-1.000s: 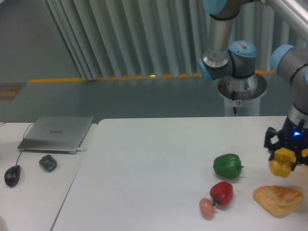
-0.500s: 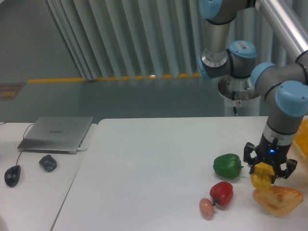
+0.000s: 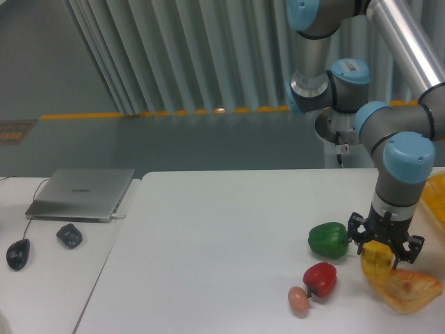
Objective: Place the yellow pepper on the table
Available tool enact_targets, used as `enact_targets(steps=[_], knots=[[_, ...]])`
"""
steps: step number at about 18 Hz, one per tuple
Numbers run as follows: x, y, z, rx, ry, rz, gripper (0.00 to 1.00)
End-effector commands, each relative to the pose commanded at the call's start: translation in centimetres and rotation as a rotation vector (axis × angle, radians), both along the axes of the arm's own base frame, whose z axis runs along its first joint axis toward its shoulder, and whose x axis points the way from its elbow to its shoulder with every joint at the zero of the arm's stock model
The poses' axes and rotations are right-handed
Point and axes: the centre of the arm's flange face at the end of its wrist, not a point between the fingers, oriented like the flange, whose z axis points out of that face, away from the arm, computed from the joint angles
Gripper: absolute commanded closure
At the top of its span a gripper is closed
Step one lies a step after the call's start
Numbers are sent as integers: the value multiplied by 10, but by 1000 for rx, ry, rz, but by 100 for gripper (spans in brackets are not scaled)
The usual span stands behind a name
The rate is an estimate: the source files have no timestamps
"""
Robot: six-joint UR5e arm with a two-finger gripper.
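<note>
The yellow pepper (image 3: pixel 376 261) is a small glossy bright-yellow blocky pepper held in my gripper (image 3: pixel 381 259). The gripper is opening around it, pointing down, low over the white table (image 3: pixel 208 243) at the right. The pepper is just left of and above the golden-brown pastry wedge (image 3: pixel 408 289) and right of the green pepper (image 3: pixel 328 239). I cannot tell whether the pepper touches the tabletop.
A red pepper (image 3: pixel 320 278) and a small brown egg-like thing (image 3: pixel 298 299) lie front left of the gripper. A yellow-orange basket edge (image 3: pixel 436 198) shows at the far right. The side desk holds a laptop (image 3: pixel 82 193), a mouse (image 3: pixel 18 253) and a dark object (image 3: pixel 69 235).
The gripper has carried the yellow pepper leftward from the right edge and lower, to beside the green pepper above the pastry's left end.
</note>
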Motion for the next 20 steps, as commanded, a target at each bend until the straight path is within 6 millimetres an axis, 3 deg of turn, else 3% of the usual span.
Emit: enact_targets(steps=[6, 11, 15, 20], knots=[[2, 3, 6, 11, 109, -53, 0], [-3, -6, 29, -14, 174, -288, 0], [-14, -27, 54, -4, 201, -363, 0], [-29, -48, 68, -4, 210, -424, 0]])
